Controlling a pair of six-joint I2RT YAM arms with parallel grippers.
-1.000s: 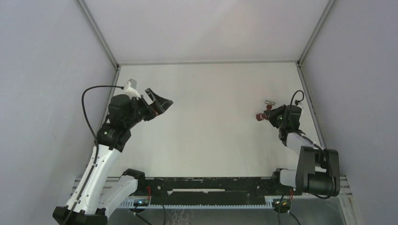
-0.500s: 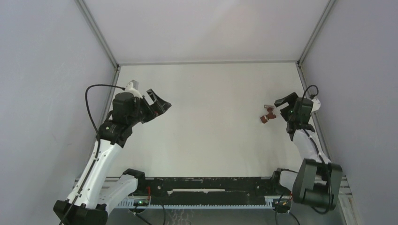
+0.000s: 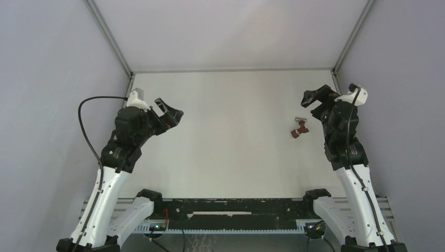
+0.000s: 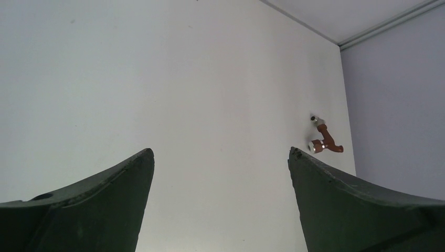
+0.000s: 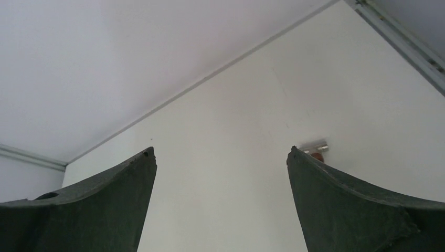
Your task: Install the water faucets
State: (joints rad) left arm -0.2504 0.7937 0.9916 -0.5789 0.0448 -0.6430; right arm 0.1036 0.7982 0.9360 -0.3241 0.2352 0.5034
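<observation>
The left gripper (image 3: 170,112) hangs above the left side of the surface (image 3: 236,157). Its jaws are apart and hold nothing. The water faucets (image 3: 298,128) lie on the surface at the right side, well apart from the left gripper. They show as a small reddish-brown body with silvery metal at the far end. The right gripper (image 3: 315,96) hangs above the surface, near the water faucets, to their right and farther back, not touching them. Its jaws are apart and empty.
</observation>
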